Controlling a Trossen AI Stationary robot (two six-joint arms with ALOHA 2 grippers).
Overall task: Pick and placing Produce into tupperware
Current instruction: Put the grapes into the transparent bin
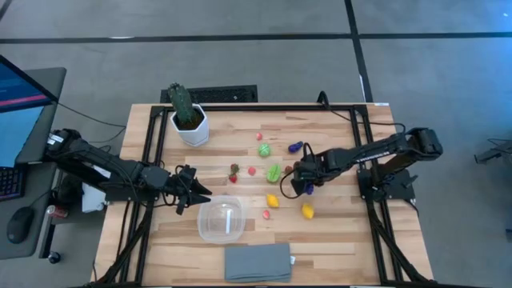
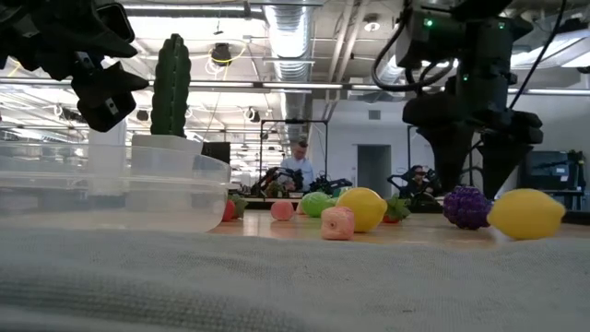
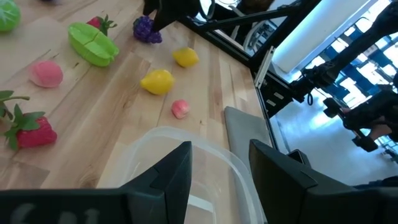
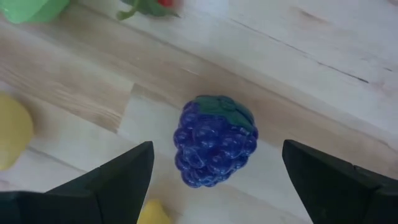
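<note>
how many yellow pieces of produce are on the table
2. One yellow piece lies right of the tupperware; the other lies further right, near the right gripper. No others show, though an arm could hide one.

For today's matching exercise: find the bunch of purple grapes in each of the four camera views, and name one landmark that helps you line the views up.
High view: grapes right of centre, under the right gripper.
Low view: grapes at right, beside a yellow lemon.
Left wrist view: grapes near the top, past the green piece.
Right wrist view: grapes in the centre, between the open fingers.
Shared landmark: the lemon, next to the grapes.
</note>
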